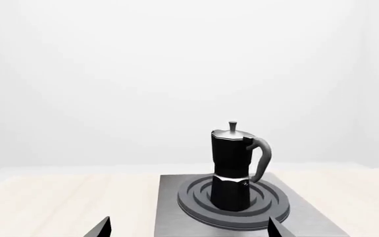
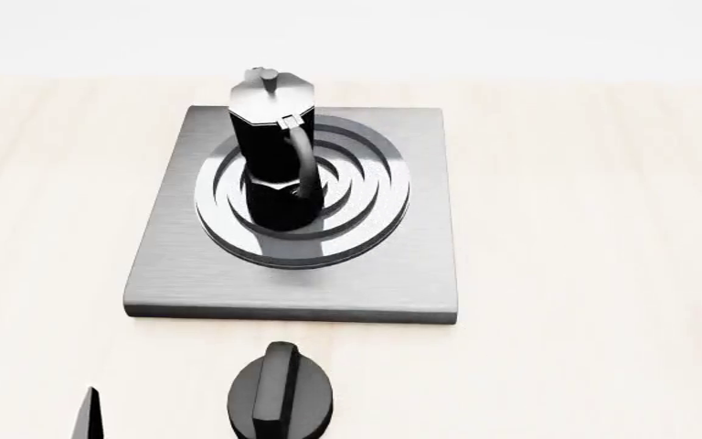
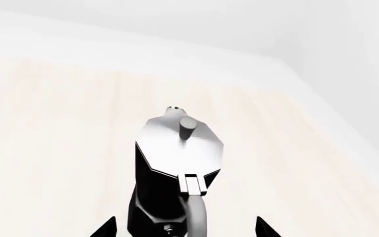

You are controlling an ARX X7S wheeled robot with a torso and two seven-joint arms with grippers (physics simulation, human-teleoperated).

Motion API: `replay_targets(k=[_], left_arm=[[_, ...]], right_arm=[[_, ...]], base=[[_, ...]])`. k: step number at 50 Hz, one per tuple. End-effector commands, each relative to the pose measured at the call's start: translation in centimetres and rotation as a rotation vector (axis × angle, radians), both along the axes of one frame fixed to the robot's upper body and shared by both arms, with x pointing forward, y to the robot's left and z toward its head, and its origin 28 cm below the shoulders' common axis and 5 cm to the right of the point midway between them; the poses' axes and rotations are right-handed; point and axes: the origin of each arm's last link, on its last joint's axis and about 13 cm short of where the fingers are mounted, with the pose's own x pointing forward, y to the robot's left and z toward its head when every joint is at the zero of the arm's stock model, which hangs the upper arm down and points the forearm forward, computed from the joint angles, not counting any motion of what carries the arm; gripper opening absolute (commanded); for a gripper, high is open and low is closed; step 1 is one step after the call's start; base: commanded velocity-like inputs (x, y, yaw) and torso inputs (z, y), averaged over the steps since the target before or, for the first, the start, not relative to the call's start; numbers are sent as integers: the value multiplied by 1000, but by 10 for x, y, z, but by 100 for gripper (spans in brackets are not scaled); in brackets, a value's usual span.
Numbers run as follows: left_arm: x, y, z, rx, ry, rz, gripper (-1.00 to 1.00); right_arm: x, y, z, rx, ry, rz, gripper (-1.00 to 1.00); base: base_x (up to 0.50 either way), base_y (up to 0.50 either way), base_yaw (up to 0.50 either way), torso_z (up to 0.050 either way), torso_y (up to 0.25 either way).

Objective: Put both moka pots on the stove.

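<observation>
Right end effector (image 3: 185, 229) spread near second moka pot (image 3: 176, 168), on table (image 3: 57, 123), unpinched

One moka pot (image 2: 274, 151) and a knob (image 2: 281, 393) obstruct; surrounding table (image 2: 570, 229) lies open.

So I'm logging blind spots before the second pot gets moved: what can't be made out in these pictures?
- Second moka pot: base cropped by the right wrist view's edge; in the head view only a dark sliver at the right edge.
- Right gripper: just finger tips show.
- Left gripper: the same.
- Stove knob: cropped by the head view's lower edge.
</observation>
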Motion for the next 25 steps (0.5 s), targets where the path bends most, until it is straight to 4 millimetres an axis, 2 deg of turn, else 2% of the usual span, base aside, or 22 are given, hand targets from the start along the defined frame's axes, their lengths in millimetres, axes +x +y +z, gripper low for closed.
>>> replay_targets(k=[1,16,22,25], left_arm=[[0,0,0,2,1,-1,100],[1,-1,-2,5,3,-5,100],[1,-2,-1,5,4,-6,100],[1,-2,-2,5,5,-6,100]], right_arm=[[2,-5,-12,29,20,0,100],[8,-9,-23,26,16,-18,100],[16,-13,-38,26,28,-30,100],[18,-11,-38,21,26,-34,100]], base=[[0,0,0,0,0],[0,0,0,0,0],[0,0,0,0,0],[0,0,0,0,0]])
